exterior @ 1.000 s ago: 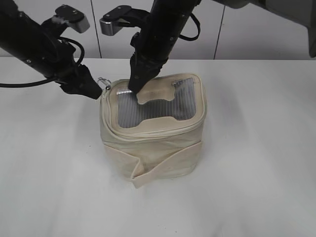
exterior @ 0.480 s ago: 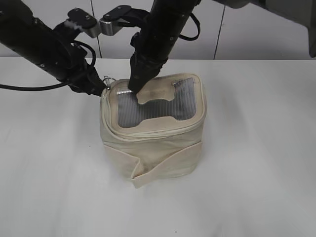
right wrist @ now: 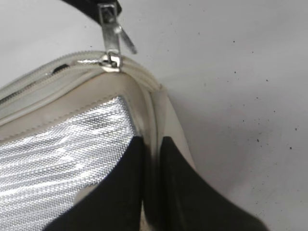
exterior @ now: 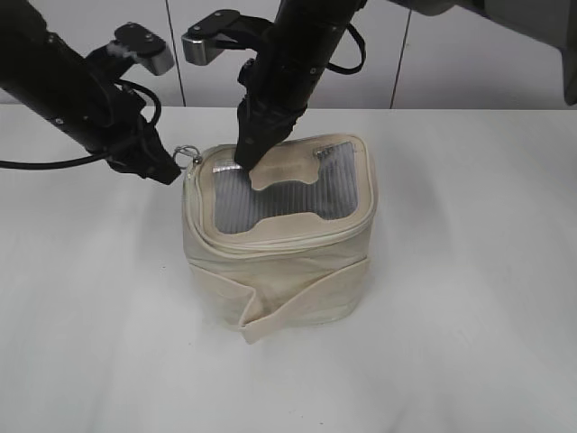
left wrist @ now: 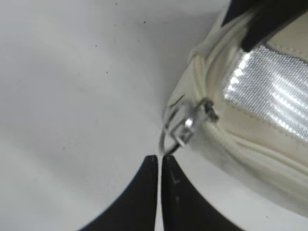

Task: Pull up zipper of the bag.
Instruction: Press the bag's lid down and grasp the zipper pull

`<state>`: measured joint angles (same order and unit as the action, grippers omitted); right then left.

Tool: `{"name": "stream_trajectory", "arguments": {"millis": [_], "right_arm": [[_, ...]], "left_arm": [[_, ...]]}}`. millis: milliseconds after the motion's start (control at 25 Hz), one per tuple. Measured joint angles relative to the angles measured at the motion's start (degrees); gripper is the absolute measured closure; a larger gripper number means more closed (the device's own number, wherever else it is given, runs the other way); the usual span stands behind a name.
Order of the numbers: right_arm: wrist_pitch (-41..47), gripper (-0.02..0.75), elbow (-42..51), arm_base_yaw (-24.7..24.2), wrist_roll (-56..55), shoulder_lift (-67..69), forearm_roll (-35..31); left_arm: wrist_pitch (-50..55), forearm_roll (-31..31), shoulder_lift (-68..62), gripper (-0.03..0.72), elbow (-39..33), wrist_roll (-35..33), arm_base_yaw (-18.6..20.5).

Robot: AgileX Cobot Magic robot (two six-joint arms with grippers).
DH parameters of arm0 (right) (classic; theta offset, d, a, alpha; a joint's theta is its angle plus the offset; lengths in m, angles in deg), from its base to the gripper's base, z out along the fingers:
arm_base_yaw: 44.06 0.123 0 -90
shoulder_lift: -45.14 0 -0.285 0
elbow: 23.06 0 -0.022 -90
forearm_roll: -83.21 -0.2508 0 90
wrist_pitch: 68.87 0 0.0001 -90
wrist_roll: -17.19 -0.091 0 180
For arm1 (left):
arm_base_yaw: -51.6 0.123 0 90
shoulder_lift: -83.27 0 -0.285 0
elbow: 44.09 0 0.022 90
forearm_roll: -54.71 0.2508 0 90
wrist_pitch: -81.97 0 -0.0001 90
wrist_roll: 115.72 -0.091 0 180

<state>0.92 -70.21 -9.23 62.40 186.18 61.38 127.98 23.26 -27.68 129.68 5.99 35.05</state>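
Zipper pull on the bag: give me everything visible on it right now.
The zipper pull is a small silver metal tab with a thin wire ring, sitting at the rear left corner of the cream bag. It sticks outward from the cream zipper track around the lid rim. The left hand looks shut on the ring's edge. The right hand presses the lid rim nearby, not touching the pull.

The bag (exterior: pixel 278 236) hides its own far side from the outside camera. Both wrist views cut most of the bag off at their edges. The right gripper (right wrist: pixel 150 192) runs off the bottom edge, blurred.
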Motion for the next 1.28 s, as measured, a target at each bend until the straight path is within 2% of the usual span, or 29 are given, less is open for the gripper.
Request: {"name": "stream_trajectory", "arguments": {"millis": [120,240,280,360,440,760,960,1120,1280], "right_arm": [[0.0,0.664,0.0,0.0,0.0,0.0,-0.2],[0.0,0.667,0.0,-0.05,0.12,0.06,-1.45],[0.0,0.676,0.0,-0.05,0.12,0.06,-1.82],[0.0,0.678,0.0,-0.05,0.22,0.12,-2.22],[0.0,0.678,0.0,-0.05,0.22,0.12,-2.27],[0.0,0.68,0.0,-0.05,0.43,0.12,-2.38],[0.0,0.681,0.0,-0.05,0.43,0.12,-2.49],[0.0,0.681,0.0,-0.05,0.43,0.12,-2.55],[0.0,0.681,0.0,-0.15,0.43,0.12,-2.49]], "left_arm": [[1.65,-1.39,0.7,0.578,0.0,0.55,2.66],[2.56,-3.52,0.7,0.36,0.0,0.66,4.48],[3.11,-3.59,0.7,0.312,0.0,0.66,4.73],[4.1,-4.15,0.7,0.256,0.0,0.66,4.91],[4.9,-5.57,0.7,0.241,0.0,0.66,4.91],[5.29,-11.11,0.7,0.234,0.0,-3.6,4.86],[4.75,-11.48,0.7,0.243,0.0,-5.55,3.66],[2.62,-9.9,0.11,0.34,0.0,-6.05,2.14],[0.4,-9.42,0.09,0.498,0.0,-6.23,1.06]]}}
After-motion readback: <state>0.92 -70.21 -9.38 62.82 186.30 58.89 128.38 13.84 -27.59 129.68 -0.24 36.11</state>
